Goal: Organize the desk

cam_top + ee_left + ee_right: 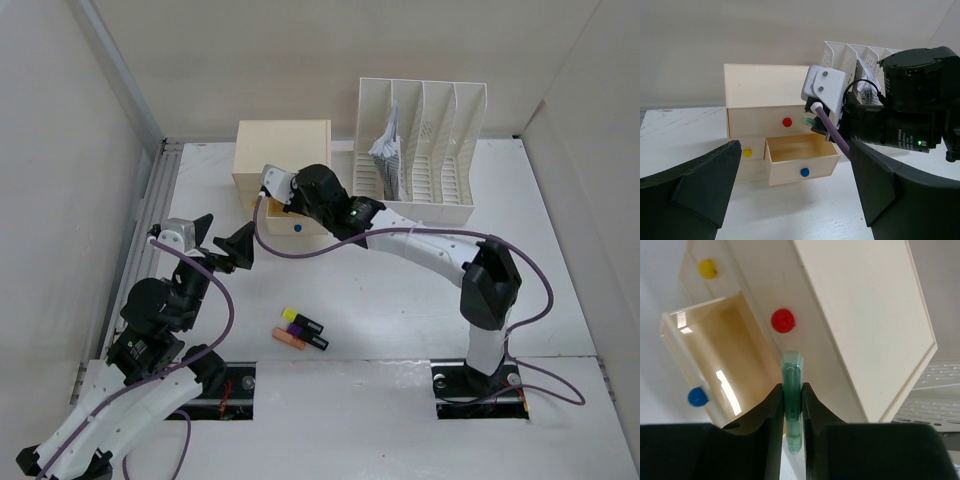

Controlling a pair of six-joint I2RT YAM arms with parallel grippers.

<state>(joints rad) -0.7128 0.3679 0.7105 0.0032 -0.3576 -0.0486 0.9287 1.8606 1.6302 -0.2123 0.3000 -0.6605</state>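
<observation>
Plain off-white walls [300, 60] close in on three sides under soft, even light.

I can read nothing here. The nearest thing to lettering is a small block of white print [900, 134] on the black housing of my right arm [912, 95], just beside a green light [918, 143]. It shows in my left wrist view and is too small to make out. The crumpled paper [388, 148] standing in the rack [440, 205] carries dark marks that may be print, but they are too blurred to read from above or from my left wrist.
</observation>
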